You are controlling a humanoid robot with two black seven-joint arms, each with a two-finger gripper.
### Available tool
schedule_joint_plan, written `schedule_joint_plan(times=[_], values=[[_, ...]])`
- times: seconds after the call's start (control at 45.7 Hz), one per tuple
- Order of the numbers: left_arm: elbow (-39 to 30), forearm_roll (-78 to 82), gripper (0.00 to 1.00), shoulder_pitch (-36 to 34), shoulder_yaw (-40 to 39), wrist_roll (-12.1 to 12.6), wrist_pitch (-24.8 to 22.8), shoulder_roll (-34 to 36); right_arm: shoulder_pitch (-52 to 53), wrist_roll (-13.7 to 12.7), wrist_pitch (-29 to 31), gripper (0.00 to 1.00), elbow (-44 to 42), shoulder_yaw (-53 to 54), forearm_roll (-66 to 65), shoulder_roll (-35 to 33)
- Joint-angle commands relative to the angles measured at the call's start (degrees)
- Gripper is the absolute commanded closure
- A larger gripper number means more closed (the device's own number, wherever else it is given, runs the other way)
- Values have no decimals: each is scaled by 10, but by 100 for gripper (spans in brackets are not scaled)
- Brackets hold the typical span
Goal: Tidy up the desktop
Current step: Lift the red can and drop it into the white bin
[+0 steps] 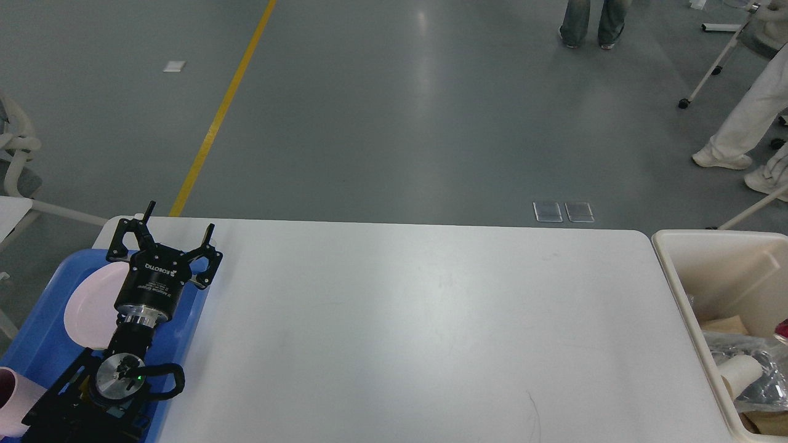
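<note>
The desktop is a wide white tabletop with rounded corners, bare across its middle. My left gripper hovers open over the desktop's far left corner, above a blue tray, with nothing between its fingers. My right gripper is out of view. A sliver of red shows at the right edge inside the beige bin; what it is cannot be made out.
On the blue tray lie a pink plate and a pink cup. The beige bin at the right holds paper, a paper cup and clear plastic. People's legs stand on the grey floor beyond the desk.
</note>
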Motion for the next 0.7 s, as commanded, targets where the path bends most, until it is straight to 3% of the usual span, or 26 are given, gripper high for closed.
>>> schedule_joint_plan(times=[0.0, 0.175, 0.306, 0.547, 0.569, 0.678], values=[[0, 0, 4, 0, 0, 0, 0, -1, -168, -1, -5, 100, -171, 101, -1, 50], [1, 0, 4, 0, 0, 0, 0, 0, -286, -2, -41, 100, -299, 144, -2, 135], [1, 0, 4, 0, 0, 0, 1, 0, -314, -2, -104, 100, -302, 152, -1, 147], [1, 0, 4, 0, 0, 0, 1, 0, -322, -2, -121, 100, -302, 154, -1, 152], [1, 0, 4, 0, 0, 0, 0, 0, -323, -2, -122, 94, -302, 154, -1, 152], [1, 0, 4, 0, 0, 0, 1, 0, -325, -1, -125, 37, -303, 152, -1, 158]])
